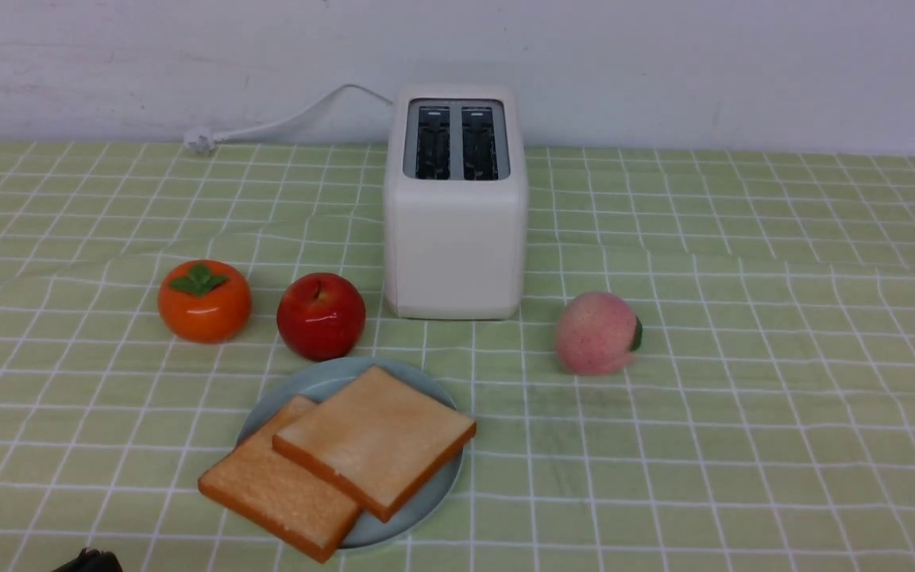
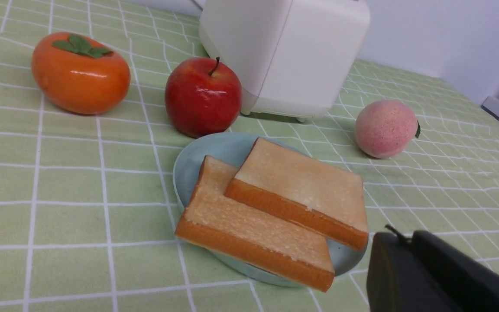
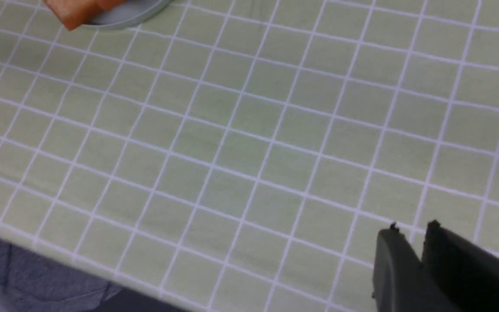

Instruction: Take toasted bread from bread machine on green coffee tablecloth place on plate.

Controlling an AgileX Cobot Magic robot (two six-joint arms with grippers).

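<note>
Two toasted bread slices lie on the plate (image 1: 322, 381). The upper slice (image 1: 374, 437) overlaps the lower slice (image 1: 279, 485), which overhangs the plate's near rim. The white bread machine (image 1: 455, 238) stands behind the plate, and both its slots look empty. The green coffee tablecloth (image 1: 743, 397) covers the table. My left gripper (image 2: 405, 238) is shut and empty, raised beside the plate (image 2: 215, 151) and slices (image 2: 301, 182); only a dark tip of it (image 1: 88, 562) shows in the front view. My right gripper (image 3: 412, 227) is shut and empty over bare cloth (image 3: 249, 151), far from the plate (image 3: 132, 13).
An orange persimmon (image 1: 203, 302) and a red apple (image 1: 321, 315) sit left of the toaster. A pink peach (image 1: 596, 332) sits to its right. The white cord (image 1: 283, 119) trails off to the back left. The table's near edge (image 3: 59, 277) shows in the right wrist view.
</note>
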